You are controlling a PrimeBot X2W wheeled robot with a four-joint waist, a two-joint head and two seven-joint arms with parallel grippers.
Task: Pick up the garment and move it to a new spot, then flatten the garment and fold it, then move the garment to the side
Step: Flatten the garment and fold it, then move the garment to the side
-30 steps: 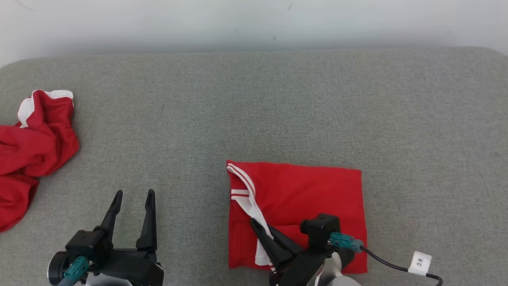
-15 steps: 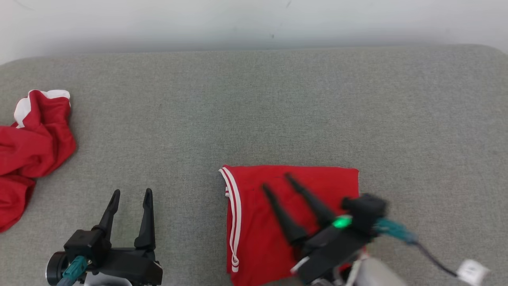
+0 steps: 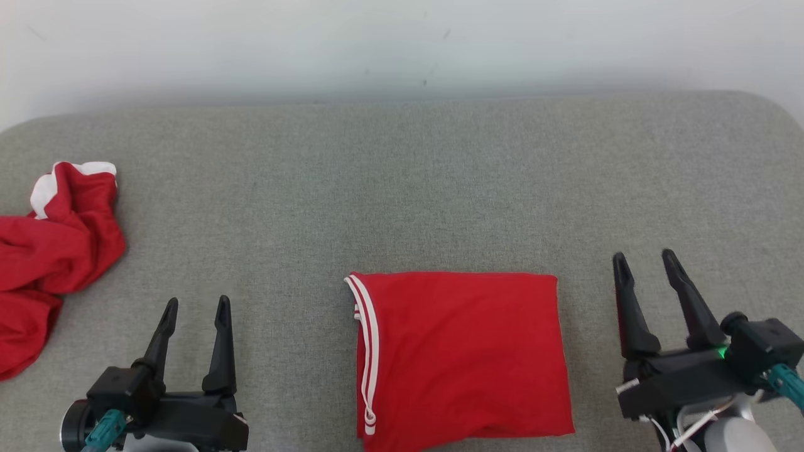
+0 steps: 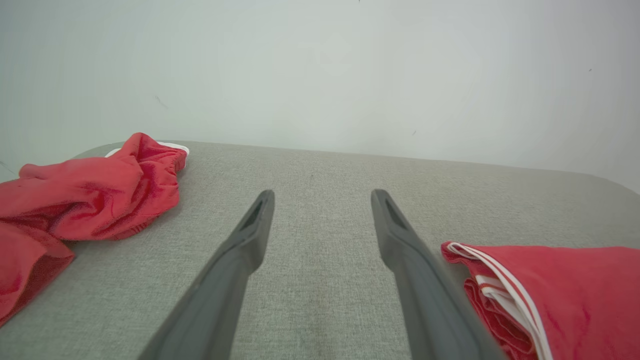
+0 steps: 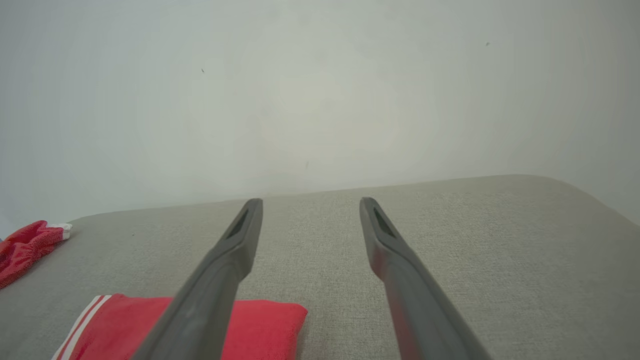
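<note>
Your garment [image 3: 461, 358] lies folded at the near edge of the grey padded top [image 3: 440, 188], about midway along that edge. It is a flat red rectangle, close to square, with a double white stripe running down its left side. The layered edges of the fold bunch a little on that side, and the upper face is smooth with only faint creases. Its near edge reaches the bottom of the head view only at its left end, so you can see most of how that side finishes. In the right wrist view one dark finger covers part of the cloth. Your left gripper [image 3: 196, 301] and right gripper [image 3: 644, 254] flank the garment near the same edge, both with fingers spread wide, nothing between them, and clear of the cloth. The right one is closer to the garment than the left. Farther out, at the left edge of the top and well apart from the fold, a second red piece of clothing [image 3: 56, 251] with white trim sits crumpled. It is cut off by the frame, so you cannot tell what kind it is. Beyond the far edge stands a plain pale wall [image 3: 402, 44] with a few small dark specks.
</note>
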